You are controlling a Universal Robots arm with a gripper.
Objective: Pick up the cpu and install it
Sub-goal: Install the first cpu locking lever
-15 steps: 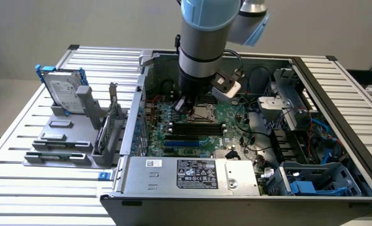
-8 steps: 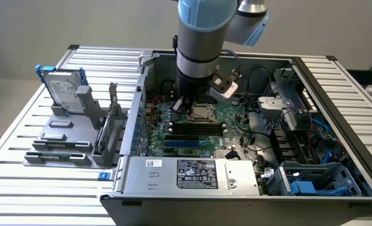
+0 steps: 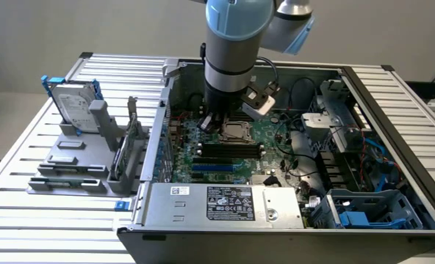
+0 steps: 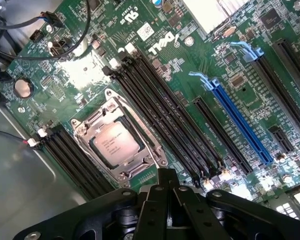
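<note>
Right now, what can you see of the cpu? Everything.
The cpu is a small flat square chip with a dull silver metal top bearing faint printed text. It lies flat, seated in the metal-framed socket of the green motherboard, between black memory slots. The socket frame surrounds its edges. The gripper, shut, sits just beside the socket, not holding it.

exterior: looks down from high in front on the open computer case (image 3: 291, 165), my arm (image 3: 232, 49) at 12 o'clock | wrist: rides above my gripper (image 4: 166, 182), facing down, close over the motherboard (image 4: 200, 75) | shared: the socket (image 3: 236, 131) (image 4: 117, 142) and the black memory slots (image 3: 230, 149) (image 4: 165, 120)
</note>
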